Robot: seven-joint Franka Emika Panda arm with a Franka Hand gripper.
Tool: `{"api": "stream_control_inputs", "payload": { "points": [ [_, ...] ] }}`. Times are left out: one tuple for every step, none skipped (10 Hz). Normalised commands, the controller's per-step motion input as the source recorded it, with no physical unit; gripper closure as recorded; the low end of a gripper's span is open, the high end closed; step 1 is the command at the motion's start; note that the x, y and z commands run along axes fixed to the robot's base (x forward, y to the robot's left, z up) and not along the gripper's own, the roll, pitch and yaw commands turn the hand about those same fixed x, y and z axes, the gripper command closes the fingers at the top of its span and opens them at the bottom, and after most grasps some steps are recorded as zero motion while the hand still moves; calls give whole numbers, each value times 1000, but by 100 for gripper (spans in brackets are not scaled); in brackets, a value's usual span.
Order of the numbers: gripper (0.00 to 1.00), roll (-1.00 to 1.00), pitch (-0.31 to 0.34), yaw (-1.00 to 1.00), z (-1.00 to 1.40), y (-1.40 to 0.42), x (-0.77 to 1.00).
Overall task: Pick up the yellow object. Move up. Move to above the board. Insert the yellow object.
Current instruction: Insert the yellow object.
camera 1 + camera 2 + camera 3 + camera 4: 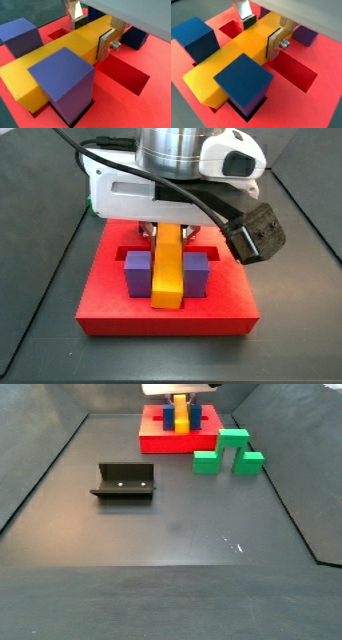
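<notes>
Purple blocks [138, 273] flank the yellow bar [167, 273], which runs near-to-far over the red board [167, 313]. Directly above, the gripper [91, 34] clamps its far end.

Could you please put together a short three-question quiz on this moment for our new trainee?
1. True or false: the pincer stands above the board with its fingers on either side of the yellow object.
2. Which stand on either side of the yellow object on the board? A) green blocks B) purple blocks C) the fixture
3. Fill in: in a side view, the fixture stands on the floor, apart from the ____.

Key: 1 true; 2 B; 3 board.
</notes>
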Motion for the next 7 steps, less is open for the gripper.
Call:
{"api": "stream_control_inputs", "payload": {
  "points": [
    [100,116,29,137,-211,0,0],
    [100,49,41,169,-146,94,37],
    [100,19,56,109,-89,246,26],
    [100,0,69,129,0,269,0],
    [100,0,74,0,0,197,0],
    [100,0,36,0,-17,0,0],
    [100,0,0,0,0,0,0]
  ]
}}
